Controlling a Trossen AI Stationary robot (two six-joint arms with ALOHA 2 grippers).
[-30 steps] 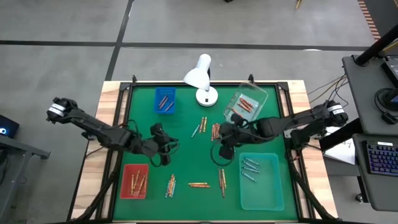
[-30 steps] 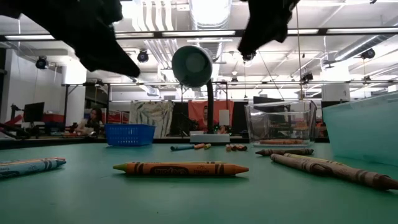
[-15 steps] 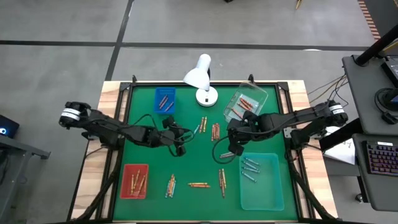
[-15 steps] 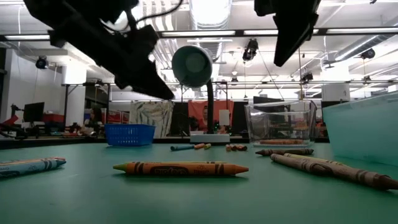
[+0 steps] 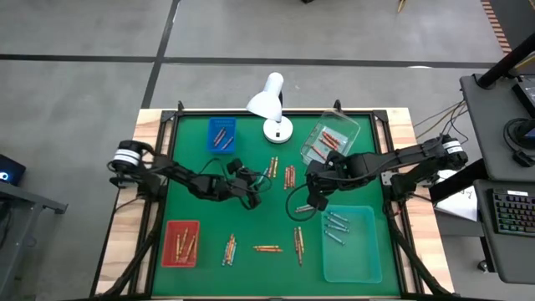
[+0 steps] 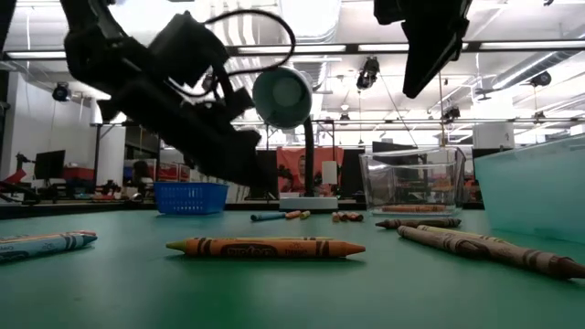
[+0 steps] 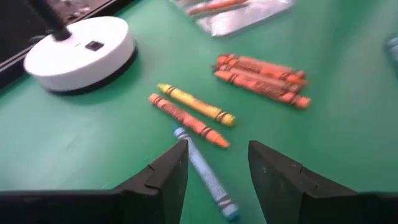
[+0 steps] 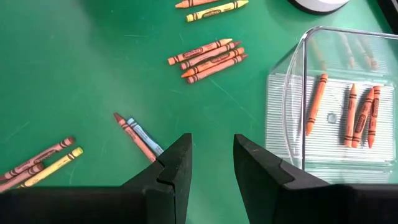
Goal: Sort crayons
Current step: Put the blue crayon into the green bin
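Crayons lie scattered on the green table [image 5: 201, 209]. A blue crayon [image 7: 204, 173], an orange one [image 7: 186, 120] and a yellow one [image 7: 196, 104] lie side by side near the lamp base. My left gripper [image 5: 254, 191] hangs open just above the table, short of these three, and the blue crayon's near end shows between its fingers [image 7: 166, 180] in the left wrist view, untouched. A bunch of orange crayons [image 5: 289, 176] lies further right. My right gripper [image 5: 313, 197] hangs open and high above the table, holding nothing, with a red and a blue crayon [image 8: 138, 137] below it.
A white lamp [image 5: 272, 104] stands at the far middle. There are a blue basket [image 5: 221, 135] far left, a red tray [image 5: 181, 243] near left, a clear tray [image 5: 330, 142] with orange crayons far right, and a teal tray [image 5: 351, 242] with blue crayons near right. More crayons [image 5: 267, 248] lie along the near edge.
My left gripper has swung toward the table's right and far side and come down, stretching out toward the three crayons by the lamp. My right gripper shifted a little toward the right edge and tipped, then kept still. No crayon has moved.
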